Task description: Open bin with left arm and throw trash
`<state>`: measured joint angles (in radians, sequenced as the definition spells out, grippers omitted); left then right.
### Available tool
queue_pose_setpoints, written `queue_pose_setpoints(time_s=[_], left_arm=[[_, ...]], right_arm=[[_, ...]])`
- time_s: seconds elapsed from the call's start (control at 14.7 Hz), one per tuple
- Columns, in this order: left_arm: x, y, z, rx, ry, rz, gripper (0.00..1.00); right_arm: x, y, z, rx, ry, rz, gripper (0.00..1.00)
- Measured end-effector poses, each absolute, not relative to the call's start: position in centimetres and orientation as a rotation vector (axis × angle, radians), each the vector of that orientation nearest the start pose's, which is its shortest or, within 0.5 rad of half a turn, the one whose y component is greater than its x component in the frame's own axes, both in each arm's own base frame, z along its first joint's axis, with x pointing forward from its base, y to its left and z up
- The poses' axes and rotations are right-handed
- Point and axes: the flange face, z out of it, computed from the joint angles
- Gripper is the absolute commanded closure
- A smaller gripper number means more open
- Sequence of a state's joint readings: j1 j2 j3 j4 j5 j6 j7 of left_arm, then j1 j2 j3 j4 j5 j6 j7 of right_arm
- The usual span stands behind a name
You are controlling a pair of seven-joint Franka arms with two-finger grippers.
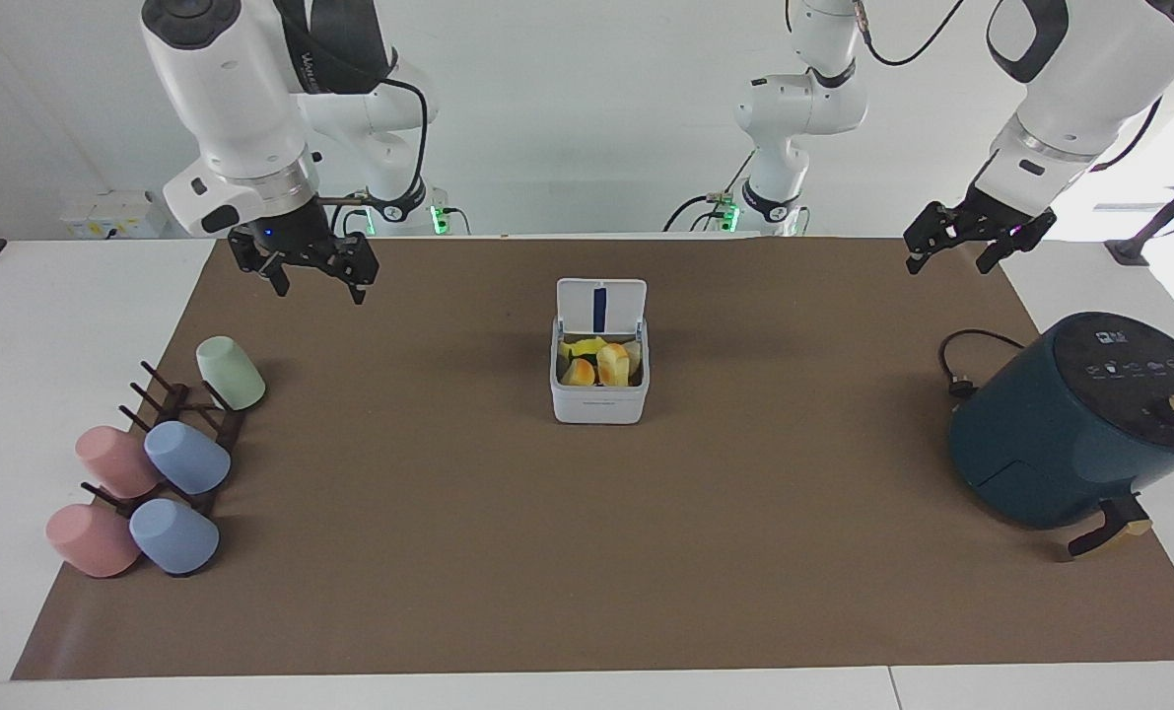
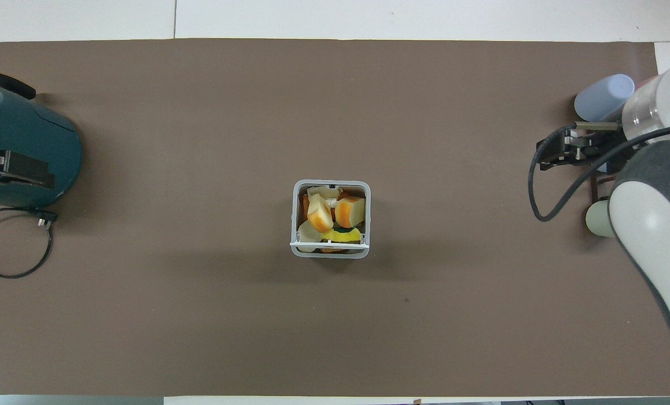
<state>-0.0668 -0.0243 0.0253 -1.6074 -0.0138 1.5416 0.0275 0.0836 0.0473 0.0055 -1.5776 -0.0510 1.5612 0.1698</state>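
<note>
The bin (image 1: pixel 599 380) stands mid-tabletop, lid up, trash (image 1: pixel 598 361) inside. Both grippers hang empty with fingers spread: right gripper (image 1: pixel 303 268) and left gripper (image 1: pixel 976 240) over the tabletop's opposite ends.

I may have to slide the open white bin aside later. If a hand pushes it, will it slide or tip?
The bin would probably slide: its base looks flat and square on the brown mat. A high push seems riskier, since the raised lid stands upright. It likely weighs little, being small and holding only small trash pieces.
</note>
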Motion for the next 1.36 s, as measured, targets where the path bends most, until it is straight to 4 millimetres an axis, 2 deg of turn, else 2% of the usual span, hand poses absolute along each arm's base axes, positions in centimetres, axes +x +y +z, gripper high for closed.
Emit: queue_pose_setpoints(time_s=[0.14, 0.27, 0.48, 0.68, 1.36], left_arm=[[54.3, -2.4, 61.8, -3.153, 0.110, 0.061, 0.00], [54.3, -2.5, 61.9, -3.153, 0.111, 0.059, 0.00], [54.3, -2.5, 61.9, -3.154, 0.113, 0.055, 0.00], [54.4, -2.6, 61.9, -3.154, 0.114, 0.052, 0.00], [54.5, -2.6, 62.0, -3.154, 0.114, 0.036, 0.00]], right_arm=[[56.2, 0.8, 59.2, -3.193, 0.076, 0.147, 0.00], [55.7, -0.5, 59.3, -3.189, 0.060, 0.169, 0.00], [54.7, 0.4, 60.3, -3.191, 0.034, 0.159, 0.00], [54.0, 0.1, 60.5, -3.191, 0.042, 0.166, 0.00], [53.9, -0.2, 60.4, -3.190, 0.050, 0.170, 0.00]])
